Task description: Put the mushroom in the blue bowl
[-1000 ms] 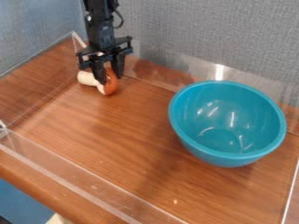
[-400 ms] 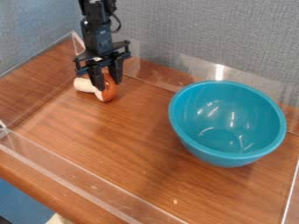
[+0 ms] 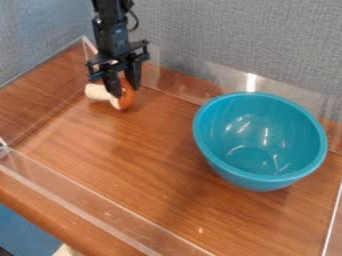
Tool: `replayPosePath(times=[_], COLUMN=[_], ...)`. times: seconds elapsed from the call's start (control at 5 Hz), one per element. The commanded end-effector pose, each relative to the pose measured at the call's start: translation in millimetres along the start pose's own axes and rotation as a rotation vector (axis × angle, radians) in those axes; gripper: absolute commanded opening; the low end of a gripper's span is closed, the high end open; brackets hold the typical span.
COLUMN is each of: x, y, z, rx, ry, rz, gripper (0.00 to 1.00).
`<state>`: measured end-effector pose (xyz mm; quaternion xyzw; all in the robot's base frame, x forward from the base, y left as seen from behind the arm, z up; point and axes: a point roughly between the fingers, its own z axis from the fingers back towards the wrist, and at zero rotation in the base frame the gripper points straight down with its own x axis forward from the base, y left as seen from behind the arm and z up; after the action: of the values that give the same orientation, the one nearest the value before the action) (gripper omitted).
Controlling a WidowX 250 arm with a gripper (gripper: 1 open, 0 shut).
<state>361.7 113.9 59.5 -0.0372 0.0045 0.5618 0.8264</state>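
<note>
At the back left of the wooden worktop (image 3: pixel 120 160), the black tool (image 3: pixel 119 92) points straight down with its 2 fingers pinched tight on the mushroom (image 3: pixel 115 95), whose orange cap and pale stem show between and beside them, low over the wood. The blue bowl (image 3: pixel 261 140) sits well apart to the right, upright. A clear low wall (image 3: pixel 80 215) edges the front.

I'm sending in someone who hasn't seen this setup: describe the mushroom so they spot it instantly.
Start at the big blue bowl on the right of the wooden table, then look to the far left corner, where the black gripper points down. The mushroom sits between its fingers: small, orange-brown cap, pale cream stem, the only tiny loose item there.
</note>
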Motion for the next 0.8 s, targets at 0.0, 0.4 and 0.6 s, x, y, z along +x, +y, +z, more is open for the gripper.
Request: replayPosePath(times=[0.0, 0.4, 0.6], x=[-1.7, -14.4, -17.7], y=[-10, -17, -18], z=[31.1, 32.9, 32.4], rx=[-0.067, -0.079, -0.081], ry=[-0.056, -0.055, -0.054], rz=[0.045, 0.053, 0.013], gripper=[0.00, 0.00, 0.00])
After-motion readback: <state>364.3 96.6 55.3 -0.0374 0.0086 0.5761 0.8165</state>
